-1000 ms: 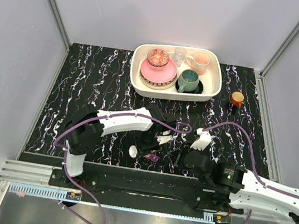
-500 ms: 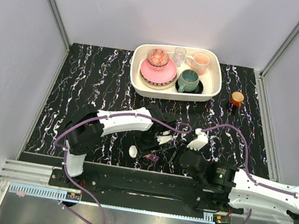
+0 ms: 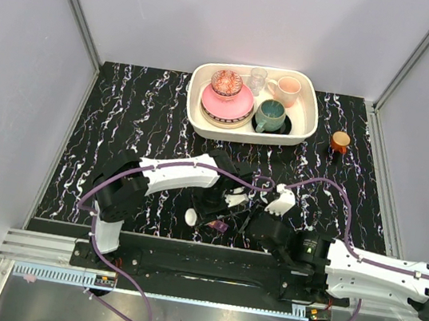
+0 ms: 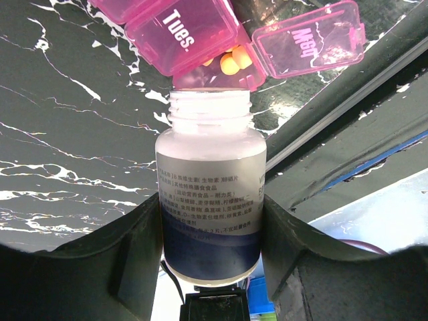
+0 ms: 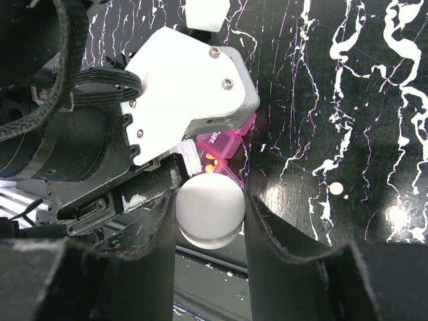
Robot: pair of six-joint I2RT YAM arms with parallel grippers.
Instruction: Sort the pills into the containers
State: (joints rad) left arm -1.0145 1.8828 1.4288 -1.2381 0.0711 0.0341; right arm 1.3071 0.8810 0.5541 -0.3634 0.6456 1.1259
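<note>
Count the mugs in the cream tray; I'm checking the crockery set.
2: a pink mug at the tray's far right, a teal mug just nearer on a dark saucer. The stacked bowls might hide more.

Yellow-orange pills [image 4: 231,62] in the open compartment [image 4: 194,79] of the magenta pill box [image 4: 182,30], beside closed "Tues."

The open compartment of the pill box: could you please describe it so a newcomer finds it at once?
Find the white bottle between the left fingers. Its uncapped mouth points at the open compartment of the pink pill box. Unlike closed Tues. beside it, its lid is flipped back and yellow pills show.
</note>
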